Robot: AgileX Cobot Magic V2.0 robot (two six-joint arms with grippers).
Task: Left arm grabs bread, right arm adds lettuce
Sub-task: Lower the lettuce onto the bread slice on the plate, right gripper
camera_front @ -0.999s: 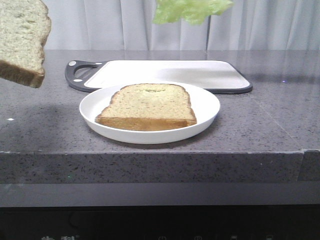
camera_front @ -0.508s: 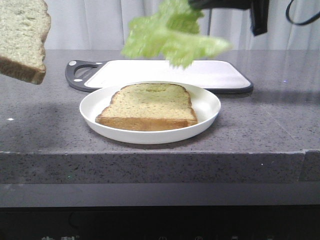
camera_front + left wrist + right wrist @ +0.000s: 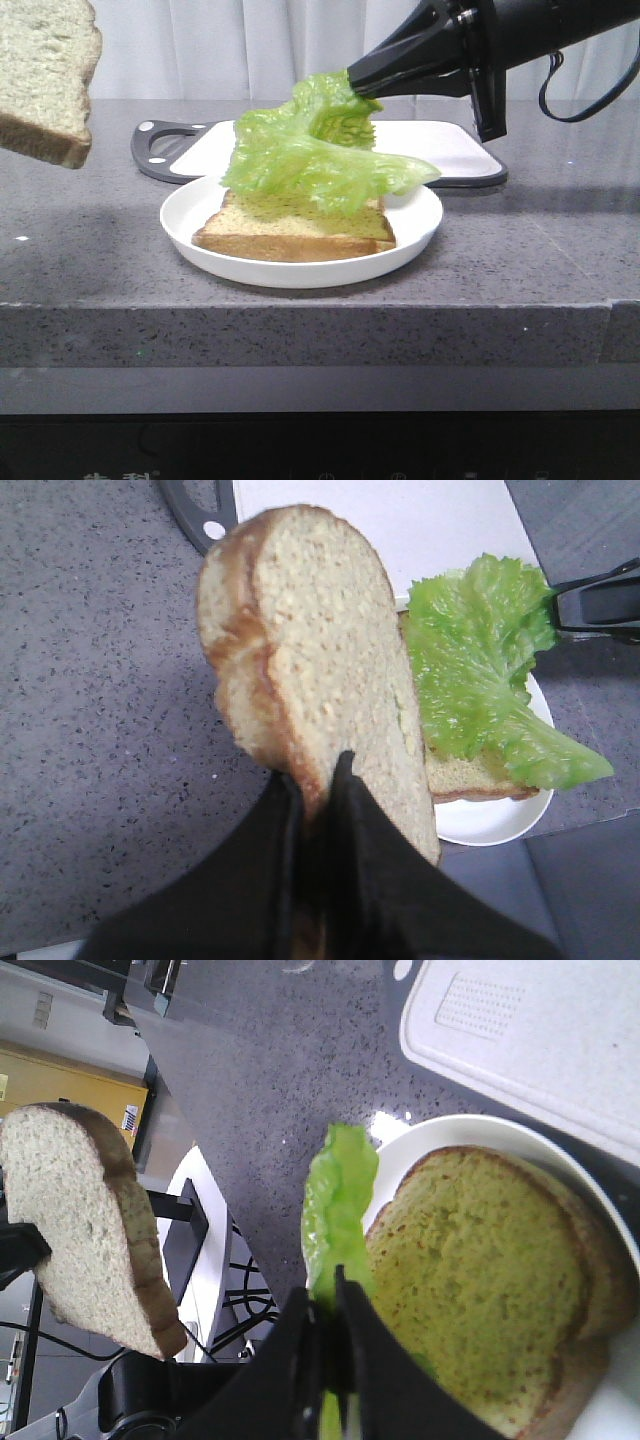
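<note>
My left gripper (image 3: 318,775) is shut on the crust edge of the thick bread slice (image 3: 310,650). It holds the slice high at the far left of the front view (image 3: 45,80). My right gripper (image 3: 352,80) is shut on the lettuce leaf (image 3: 315,155) and holds it from the back right. The leaf hangs low over a second bread slice (image 3: 290,232) on the white plate (image 3: 410,235) and covers its far part. The right wrist view shows the leaf edge-on (image 3: 335,1210) between that gripper's (image 3: 327,1290) closed fingers, with the plate slice (image 3: 480,1280) beside it.
A white cutting board (image 3: 440,145) with a dark grey handle (image 3: 155,150) lies behind the plate. The grey stone counter (image 3: 100,240) ends in a front edge just before the plate. A white curtain hangs behind.
My right gripper has come down and forward with the lettuce, from above the top of the front view to just over the plate slice. The left-held bread has not moved.
</note>
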